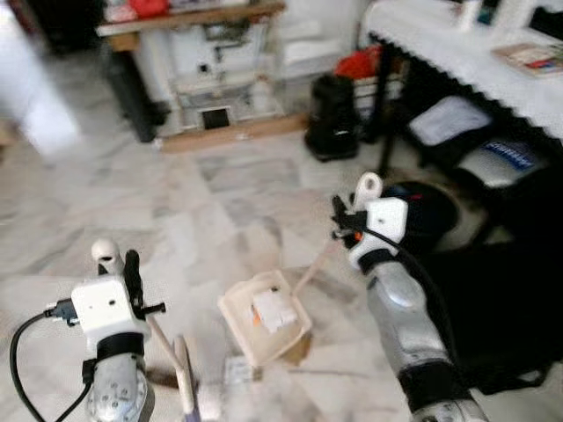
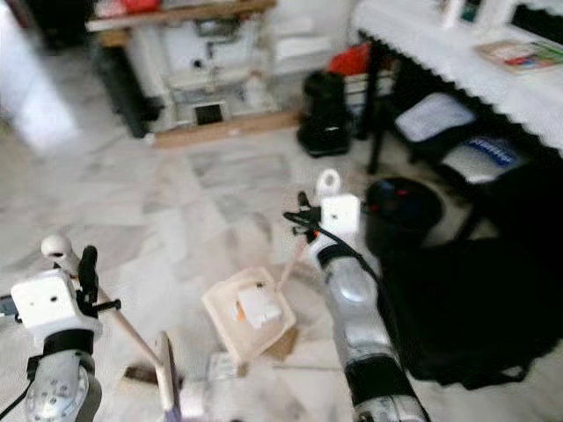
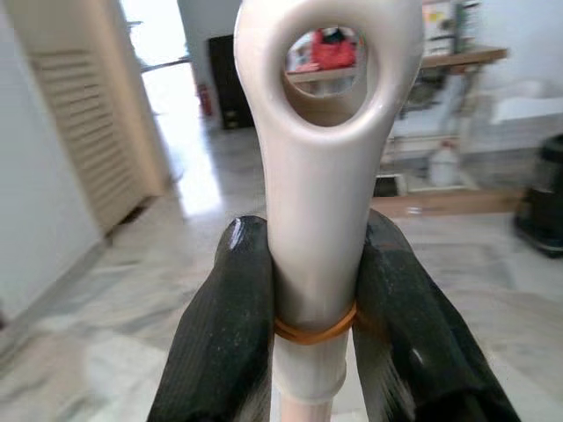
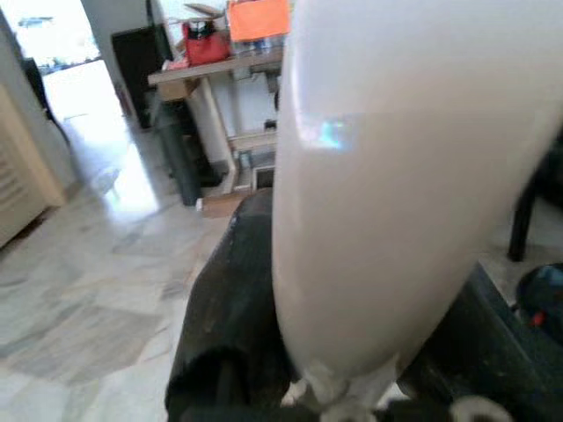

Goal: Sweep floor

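Left wrist view: left gripper (image 3: 312,303) fingers (image 3: 224,325) pinch the broom handle (image 3: 317,176). Right gripper (image 4: 352,352) fingers clamp the dustpan handle (image 4: 396,176); dustpan (image 1: 264,318) on floor (image 1: 176,202).

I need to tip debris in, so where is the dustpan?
In the left eye view the dustpan sits on the marble floor between both arms, its handle held by the right gripper.

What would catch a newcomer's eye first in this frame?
The cream dustpan on the marble floor between the arms, held by its long handle in the right gripper. Then the left gripper, shut on the broom handle. A black bin stands by the right arm.
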Motion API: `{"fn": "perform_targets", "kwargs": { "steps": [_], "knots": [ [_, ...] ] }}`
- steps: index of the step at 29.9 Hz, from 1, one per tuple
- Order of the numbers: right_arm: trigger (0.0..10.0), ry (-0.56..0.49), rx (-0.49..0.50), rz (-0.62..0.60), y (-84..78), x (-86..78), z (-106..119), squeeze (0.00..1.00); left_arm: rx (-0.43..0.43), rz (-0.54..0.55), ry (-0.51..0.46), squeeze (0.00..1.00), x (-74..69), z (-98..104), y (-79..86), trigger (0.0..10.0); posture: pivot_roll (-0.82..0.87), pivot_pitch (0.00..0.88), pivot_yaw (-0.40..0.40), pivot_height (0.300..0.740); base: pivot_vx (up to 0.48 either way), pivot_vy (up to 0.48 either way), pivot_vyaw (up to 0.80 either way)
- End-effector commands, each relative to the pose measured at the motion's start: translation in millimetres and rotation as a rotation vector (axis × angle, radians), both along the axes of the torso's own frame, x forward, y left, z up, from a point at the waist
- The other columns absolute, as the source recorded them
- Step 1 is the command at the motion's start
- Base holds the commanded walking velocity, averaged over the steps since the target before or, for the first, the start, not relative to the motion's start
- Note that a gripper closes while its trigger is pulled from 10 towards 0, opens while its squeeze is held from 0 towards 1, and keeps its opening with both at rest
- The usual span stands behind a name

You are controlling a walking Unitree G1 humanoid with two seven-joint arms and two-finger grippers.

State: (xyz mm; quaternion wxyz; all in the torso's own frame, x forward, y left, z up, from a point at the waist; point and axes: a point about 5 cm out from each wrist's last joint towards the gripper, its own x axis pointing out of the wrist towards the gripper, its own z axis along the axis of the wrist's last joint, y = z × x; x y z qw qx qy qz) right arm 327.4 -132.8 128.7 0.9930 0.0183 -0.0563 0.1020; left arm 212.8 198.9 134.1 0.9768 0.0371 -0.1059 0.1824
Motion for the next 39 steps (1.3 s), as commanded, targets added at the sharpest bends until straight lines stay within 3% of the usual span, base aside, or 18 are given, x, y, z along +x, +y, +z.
{"fn": "perform_targets", "kwargs": {
  "steps": [1, 31, 39],
  "knots": [
    [10.0, -0.07, 0.002, 0.013, 1.2, -1.4, 18, 0.0, 0.038, 0.017, -0.047, 0.0, -1.5, 8, 2.5, 10.0, -0.18, 0.02, 0.071, 0.74, 0.0, 0.0, 0.68],
    [10.0, -0.03, -0.026, 0.049, -3.6, 4.1, 23, 0.0, 0.069, -0.037, -0.014, 0.0, 4.4, -4, -16.0, 10.0, -0.2, 0.013, 0.012, 0.74, 0.0, 0.0, 0.77],
    [10.0, -0.023, -0.014, 0.061, 1.1, 5.5, 23, 0.0, 0.073, -0.026, -0.009, 0.0, 1.0, -4, -13.5, 10.0, -0.2, 0.022, 0.016, 0.74, 0.0, 0.0, 0.0]
  ]
}}
